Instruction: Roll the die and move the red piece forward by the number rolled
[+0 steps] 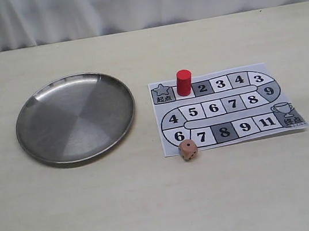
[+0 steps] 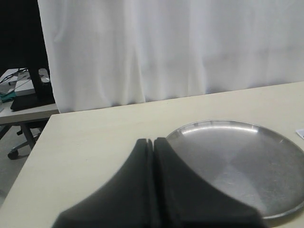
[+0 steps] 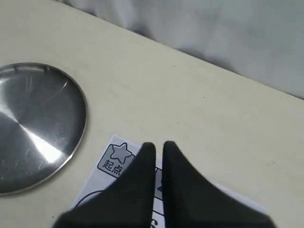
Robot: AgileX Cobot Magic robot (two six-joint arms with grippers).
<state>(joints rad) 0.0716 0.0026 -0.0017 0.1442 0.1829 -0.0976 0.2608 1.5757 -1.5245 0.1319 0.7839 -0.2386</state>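
The die (image 1: 188, 150) sits at the near-left corner of the board (image 1: 227, 94), right of the plate (image 1: 57, 124). The red piece (image 1: 183, 82) stands upright farther back, beside the start star. The right gripper (image 3: 158, 145) hangs over that star end, so it is probably the nearer arm. Its jaws are all but closed, empty. The left gripper (image 2: 153, 140) is pinched shut on nothing by the plate.
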